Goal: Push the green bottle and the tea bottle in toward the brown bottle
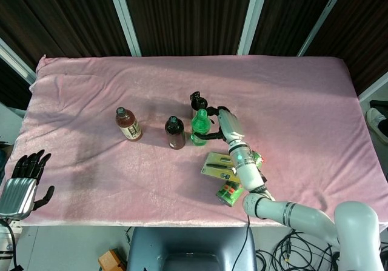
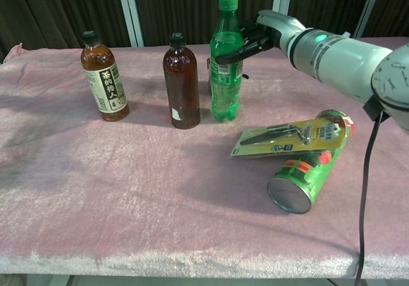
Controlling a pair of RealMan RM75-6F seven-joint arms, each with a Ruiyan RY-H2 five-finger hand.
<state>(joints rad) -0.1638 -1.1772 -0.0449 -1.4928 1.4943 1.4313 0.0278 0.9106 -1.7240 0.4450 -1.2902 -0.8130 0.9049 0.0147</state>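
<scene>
The desk is seen whole from high above in the head view, looking steeply down; in the chest view it is seen close, from low at its near edge, and the middle bottles are shared

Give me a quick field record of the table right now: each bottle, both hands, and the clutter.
green bottle: upright, just right of the brown bottle, small gap between them
brown bottle: upright, centre
tea bottle: upright, well left of the brown bottle, untouched
right hand: fingers against the green bottle's upper body
left hand: off the table's left front corner, fingers apart, holding nothing
clutter: metal cup behind the green bottle; carded tool pack lying on a tipped green can
</scene>
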